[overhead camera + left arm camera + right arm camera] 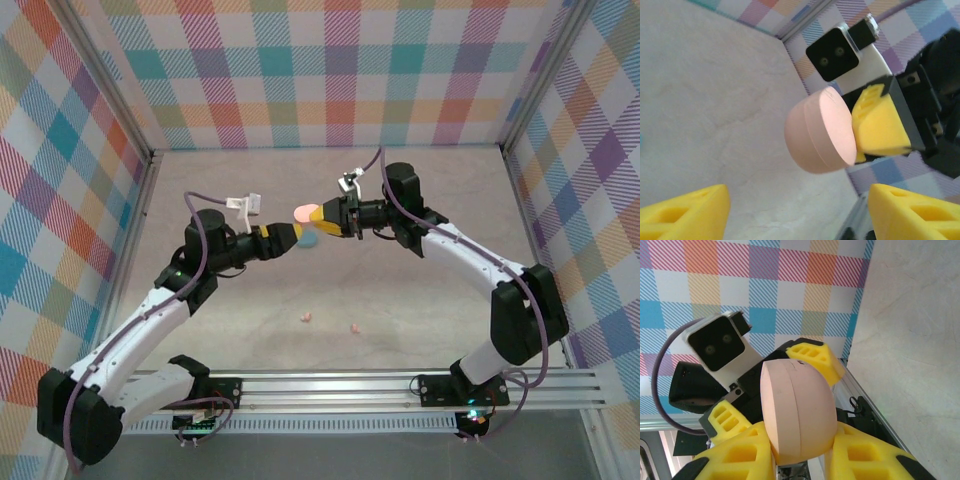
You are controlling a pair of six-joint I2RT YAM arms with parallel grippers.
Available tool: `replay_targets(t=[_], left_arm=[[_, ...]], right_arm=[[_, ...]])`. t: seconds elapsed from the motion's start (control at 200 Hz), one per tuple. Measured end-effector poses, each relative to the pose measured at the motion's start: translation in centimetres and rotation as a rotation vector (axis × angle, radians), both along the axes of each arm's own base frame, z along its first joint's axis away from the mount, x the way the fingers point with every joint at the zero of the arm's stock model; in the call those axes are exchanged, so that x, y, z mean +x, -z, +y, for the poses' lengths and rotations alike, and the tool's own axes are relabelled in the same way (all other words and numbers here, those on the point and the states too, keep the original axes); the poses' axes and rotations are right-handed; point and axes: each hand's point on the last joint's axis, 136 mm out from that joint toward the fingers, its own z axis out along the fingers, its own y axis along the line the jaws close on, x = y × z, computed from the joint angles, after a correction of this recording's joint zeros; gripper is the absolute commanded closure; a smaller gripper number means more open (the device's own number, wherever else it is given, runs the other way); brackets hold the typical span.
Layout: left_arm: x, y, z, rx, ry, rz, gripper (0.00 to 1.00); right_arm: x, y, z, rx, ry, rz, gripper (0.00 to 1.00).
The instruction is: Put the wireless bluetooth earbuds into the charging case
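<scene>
A pink round charging case (304,213), lid closed, hangs in the air over the middle of the table. My right gripper (323,217) is shut on it; in the right wrist view the case (797,410) sits between that gripper's (800,462) yellow pads. My left gripper (288,237) faces it from the left with jaws open and nothing between them. In the left wrist view the case (820,132) floats beyond my left gripper (795,215), apart from it. Two pale pink earbuds (306,318) (353,328) lie on the table near the front.
A light blue round case (311,240) lies on the table just under the two grippers. Plaid walls close in the table on the left, back and right. A metal rail (400,385) with the arm bases runs along the near edge.
</scene>
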Motion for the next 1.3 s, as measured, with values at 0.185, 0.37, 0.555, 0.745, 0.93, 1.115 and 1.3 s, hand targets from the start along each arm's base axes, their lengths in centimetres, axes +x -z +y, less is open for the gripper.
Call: replay_targets(t=[0.185,0.37,0.555,0.745,0.93,1.115,1.3], left_arm=[[-1.6,-2.0,1.1,0.117,0.030,-0.247,0.25],[-2.9,-1.7,1.2,0.224,0.097,-0.434,0.25],[-3.1,-0.4,0.5,0.305,0.179,-0.520,0.25],[-3.5,0.2,-0.3,0.349,0.242,-0.584,0.24],[-3.1,-0.5,-0.8,0.341,0.249,-0.642,0.28],[-2.9,-0.4,-1.1,0.326,0.251,-0.696,0.28],[-3.1,1.5,-1.2,0.320,0.261,-0.705,0.27]], right_arm=[[-0.6,-1.5,-0.3,-0.011,-0.004,-0.028,0.88],[-1.2,-2.4,-0.8,-0.023,-0.008,-0.058,0.87],[-1.5,-1.8,-1.0,-0.050,-0.011,-0.039,0.87],[-1.6,-1.7,-1.0,-0.056,-0.013,-0.038,0.87],[-1.6,-1.4,-1.4,-0.064,-0.015,-0.025,0.87],[-1.4,-1.1,-1.8,-0.073,-0.013,-0.007,0.87],[-1.8,-1.2,-1.8,-0.066,-0.033,0.001,0.87]])
